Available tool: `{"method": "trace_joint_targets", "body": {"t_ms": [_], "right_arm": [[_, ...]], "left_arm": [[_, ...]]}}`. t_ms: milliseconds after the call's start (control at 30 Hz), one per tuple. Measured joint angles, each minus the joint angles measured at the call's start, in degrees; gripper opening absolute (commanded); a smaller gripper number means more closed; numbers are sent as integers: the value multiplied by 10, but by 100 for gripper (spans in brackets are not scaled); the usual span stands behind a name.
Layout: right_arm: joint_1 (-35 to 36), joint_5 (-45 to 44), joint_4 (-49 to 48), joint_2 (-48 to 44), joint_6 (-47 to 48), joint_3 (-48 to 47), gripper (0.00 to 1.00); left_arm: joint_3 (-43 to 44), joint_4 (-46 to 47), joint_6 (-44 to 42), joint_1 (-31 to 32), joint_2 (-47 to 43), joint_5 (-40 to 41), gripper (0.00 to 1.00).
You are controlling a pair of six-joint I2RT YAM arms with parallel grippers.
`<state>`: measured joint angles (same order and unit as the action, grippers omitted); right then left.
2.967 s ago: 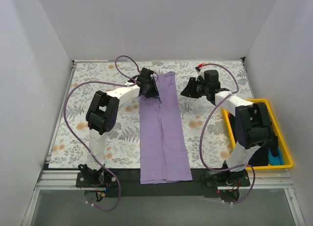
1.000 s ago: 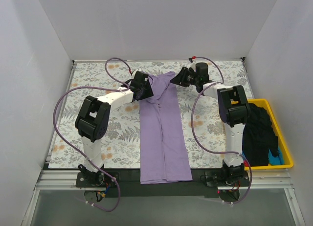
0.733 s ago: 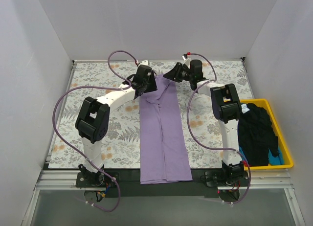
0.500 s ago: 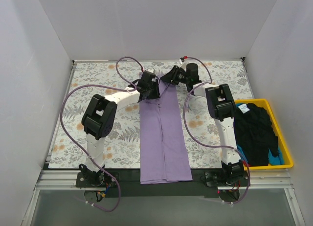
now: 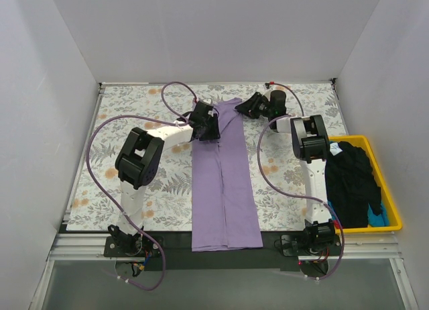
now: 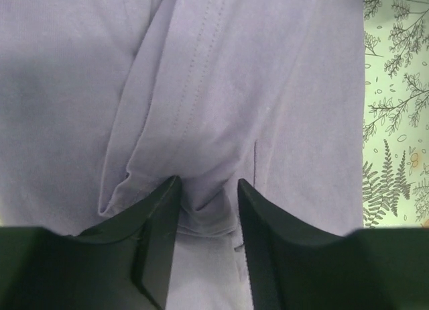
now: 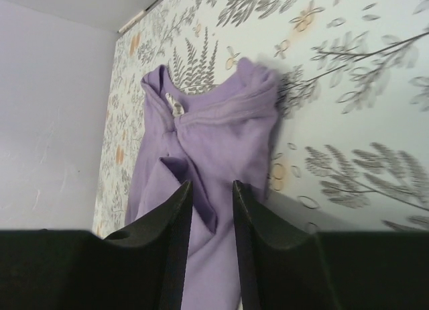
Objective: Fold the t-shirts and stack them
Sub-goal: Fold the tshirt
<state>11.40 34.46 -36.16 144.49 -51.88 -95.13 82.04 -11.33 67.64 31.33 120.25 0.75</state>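
The lavender t-shirt point(image 5: 224, 182) lies folded into a long narrow strip down the middle of the table. My left gripper point(image 5: 206, 125) rests on its far left part. In the left wrist view the shirt point(image 6: 268, 88) fills the frame, and the left gripper point(image 6: 208, 182) is open, its jaws straddling a bunched fold. My right gripper point(image 5: 249, 109) hovers just right of the collar end. In the right wrist view it point(image 7: 211, 184) is slightly open and empty, with the collar point(image 7: 201, 112) beyond. A black t-shirt point(image 5: 352, 179) and a blue one point(image 5: 379, 219) lie in the tray.
The yellow plastic tray point(image 5: 394, 201) stands at the table's right edge. The table has a floral cloth point(image 5: 147, 176). White walls close in the back and both sides. Purple cables loop over both arms.
My right arm swung from the middle right to the shirt's collar end, uncovering the black shirt in the tray. My left gripper shifted only slightly at the shirt's far left part.
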Motion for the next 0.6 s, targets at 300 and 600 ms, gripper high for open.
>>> {"method": "trace_joint_targets", "body": {"t_ms": [300,600], "right_arm": [[-30,-5,78,-116,56,86,39],[13,-95,303,-462,234,242,37]], "left_arm": [[63,-45,-6,1,-8,4,69],[-41,-120,30,4,-231,29,69]]}}
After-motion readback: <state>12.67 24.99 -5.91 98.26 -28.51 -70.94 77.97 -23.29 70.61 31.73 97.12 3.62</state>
